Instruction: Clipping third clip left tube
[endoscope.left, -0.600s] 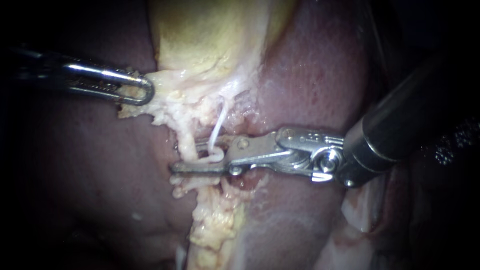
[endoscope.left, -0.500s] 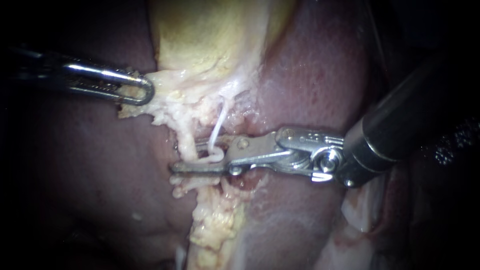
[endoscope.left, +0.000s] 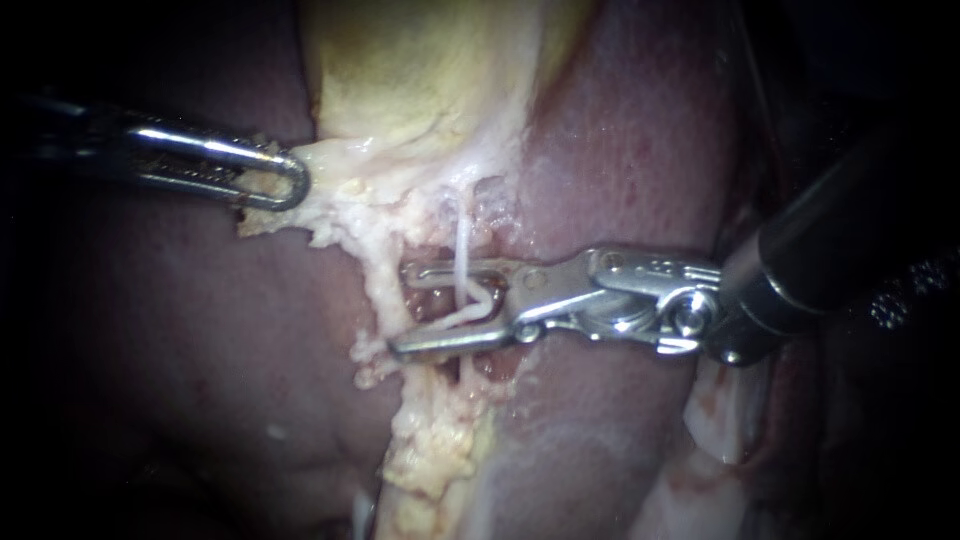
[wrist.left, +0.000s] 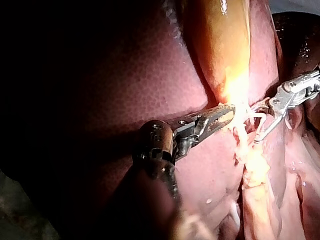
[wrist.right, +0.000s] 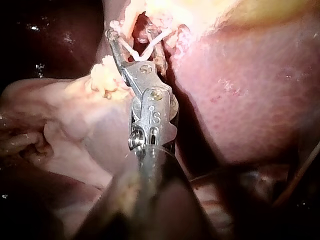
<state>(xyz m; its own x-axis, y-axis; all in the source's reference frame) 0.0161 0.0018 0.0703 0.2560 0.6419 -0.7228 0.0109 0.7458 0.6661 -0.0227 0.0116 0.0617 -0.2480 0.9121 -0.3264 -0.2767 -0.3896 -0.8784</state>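
My left instrument (endoscope.left: 290, 183) comes in from the left. Its jaws are closed flat on a flap of pale fatty tissue (endoscope.left: 345, 205) at the lower end of the yellow gallbladder (endoscope.left: 420, 70), and they hold that edge out sideways over the dark liver (endoscope.left: 200, 330). Just right of the flap a thick fatty cord (endoscope.left: 378, 295) runs downward. Beside it a thin white tube (endoscope.left: 462, 250) drops from the gallbladder's neck (whether this is the task's left tube I cannot say for sure).

The tube crosses the upper jaw of my right instrument (endoscope.left: 402, 308) and runs on down behind the lower one. These jaws stand well apart with a clear gap and hold an open white clip; the tube merely lies between them. In the right wrist view white limbs splay between the jaws, but there I cannot tell tube from clip.

The step in hand looks to be drawing the jaws back to the right with the clip still open. Several things could go wrong:
- The tube lies between the jaws, so a closure now might catch it only partly or fold it.
- The fatty cord is just beside the jaw tips and could be taken in with the tube.
- The tube is slender, so a sideways tug from either instrument could tear it.
- The lower jaw's tip lies near the liver and could scrape it.
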